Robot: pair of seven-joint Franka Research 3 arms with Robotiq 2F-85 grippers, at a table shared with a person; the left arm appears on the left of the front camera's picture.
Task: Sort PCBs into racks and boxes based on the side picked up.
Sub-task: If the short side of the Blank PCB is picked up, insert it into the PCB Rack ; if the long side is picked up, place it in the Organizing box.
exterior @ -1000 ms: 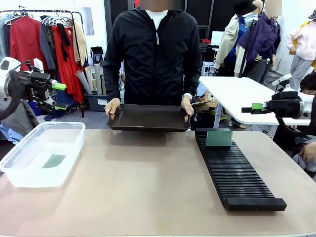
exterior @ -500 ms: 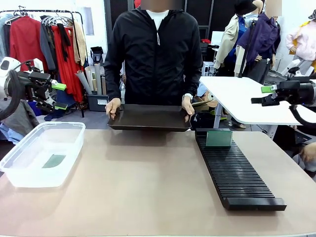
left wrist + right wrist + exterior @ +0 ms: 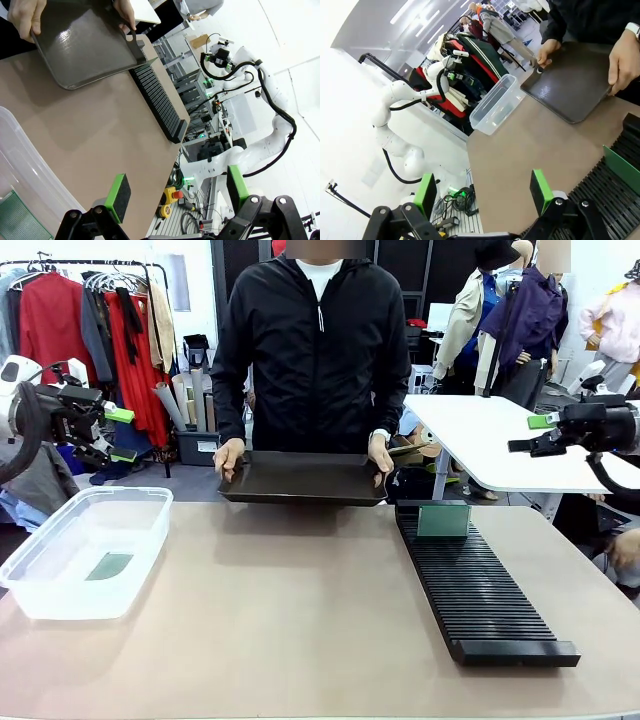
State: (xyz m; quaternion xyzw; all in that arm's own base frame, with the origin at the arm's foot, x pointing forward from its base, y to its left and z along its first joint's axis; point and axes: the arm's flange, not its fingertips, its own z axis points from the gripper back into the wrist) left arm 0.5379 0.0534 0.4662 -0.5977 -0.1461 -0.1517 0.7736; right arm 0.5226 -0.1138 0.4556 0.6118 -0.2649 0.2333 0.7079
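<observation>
One green PCB point(image 3: 443, 521) stands upright in the far slots of the long black rack point(image 3: 480, 592) on the right of the table. Another PCB point(image 3: 110, 565) lies flat inside the clear box point(image 3: 58, 608) at the left. My left gripper point(image 3: 122, 435) hangs open above and behind the box, nothing between its green pads point(image 3: 118, 196). My right gripper point(image 3: 528, 434) is open too, held high beyond the table's right edge. In the right wrist view the rack's PCB point(image 3: 621, 167) sits at the lower right, past my empty right gripper point(image 3: 482, 192).
A person at the far side holds a dark shallow tray point(image 3: 300, 480) with both hands, its near edge over the table. No boards show on the tray. A white side table point(image 3: 480, 440) stands behind on the right, near my right gripper.
My right gripper rose and pulled back to the right, away from the rack, then stopped. The left gripper, the person and the tray have stayed where they were.
</observation>
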